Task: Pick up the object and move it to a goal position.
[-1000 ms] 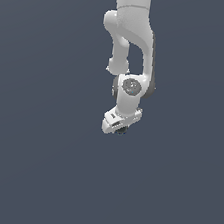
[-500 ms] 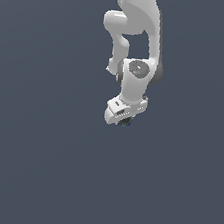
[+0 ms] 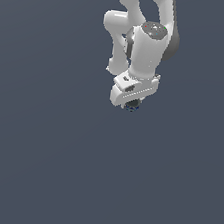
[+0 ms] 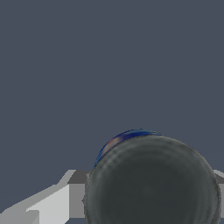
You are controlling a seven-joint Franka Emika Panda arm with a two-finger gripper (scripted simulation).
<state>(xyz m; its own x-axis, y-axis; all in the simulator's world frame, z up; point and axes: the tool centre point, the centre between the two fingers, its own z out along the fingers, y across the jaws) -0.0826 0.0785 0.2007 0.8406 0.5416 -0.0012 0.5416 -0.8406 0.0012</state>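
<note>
The object (image 3: 132, 106) is a tiny dark round can with bluish sides, just showing under the white gripper (image 3: 132, 103) in the exterior view, held up off the grey surface. In the wrist view the can (image 4: 151, 181) fills the lower part of the picture, its dark round top facing the camera and a blue rim showing behind it. A grey-white finger (image 4: 52, 203) presses against its side; the other finger is mostly cut off by the picture's right edge. The gripper is shut on the can.
The white arm (image 3: 145, 33) reaches down from the top of the exterior view. A plain dark grey surface (image 3: 41, 164) lies all around. No goal marker shows.
The arm has swung toward the exterior view's right and lifted, carrying the can with it. The wrist has turned, so its round top faces the camera less.
</note>
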